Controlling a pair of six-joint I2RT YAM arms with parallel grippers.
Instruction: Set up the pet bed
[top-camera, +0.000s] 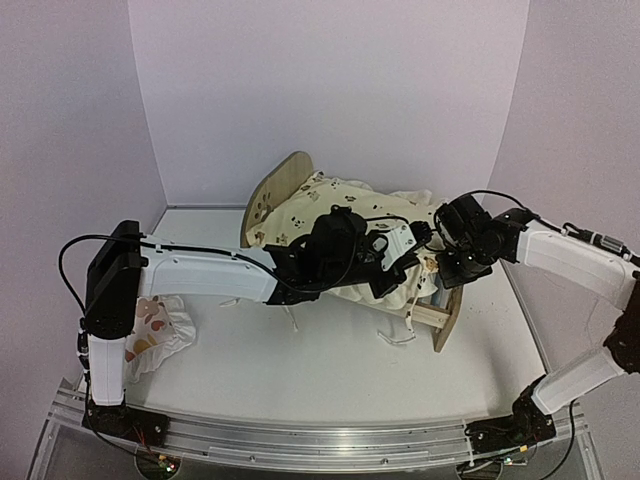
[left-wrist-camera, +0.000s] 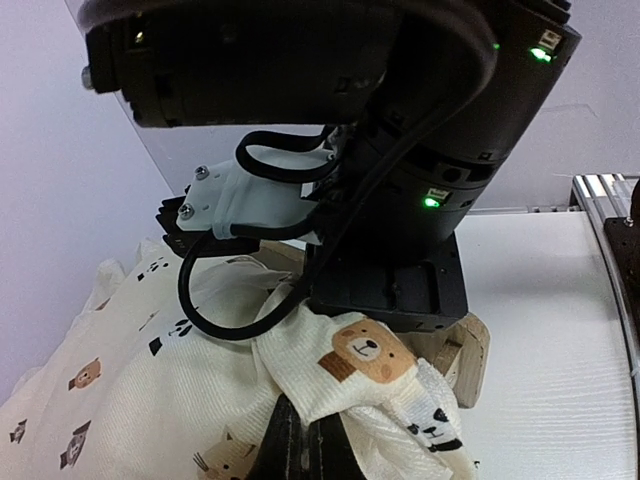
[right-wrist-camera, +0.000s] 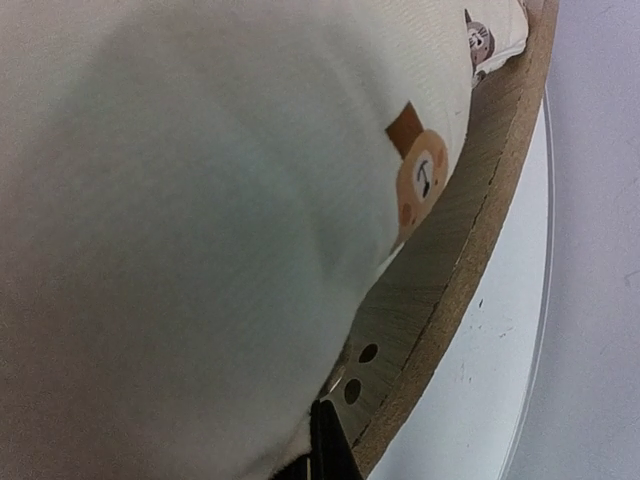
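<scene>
The pet bed (top-camera: 275, 195) was seen standing toward the back of the white counter (top-camera: 330, 390), its arched headboard to the left rear and its low footboard to the right front. A cream animal-print cushion (top-camera: 335, 195) was heaped over the frame, with loose ties hanging down onto the counter at the front.

The left pincer (top-camera: 402, 268) was reached across the bed to the footboard end. In the left wrist view its dark fingers (left-wrist-camera: 300, 445) were seen pressed close together, with a fold of the cushion (left-wrist-camera: 130, 400) caught at their tips and a bear-printed corner draped over them. The footboard's wood (left-wrist-camera: 468, 355) was seen just beyond.

The right pincer (top-camera: 438, 265) was lowered to the same end, just beside the left one. In its own view only a sliver of a dark finger (right-wrist-camera: 325, 445) was shown against the cushion (right-wrist-camera: 200, 200) and a curved wooden board (right-wrist-camera: 470, 250), so its opening could not be told.

A small pillow (top-camera: 160, 330) with orange-brown prints was seen lying well apart, beside the left arm's base.
</scene>
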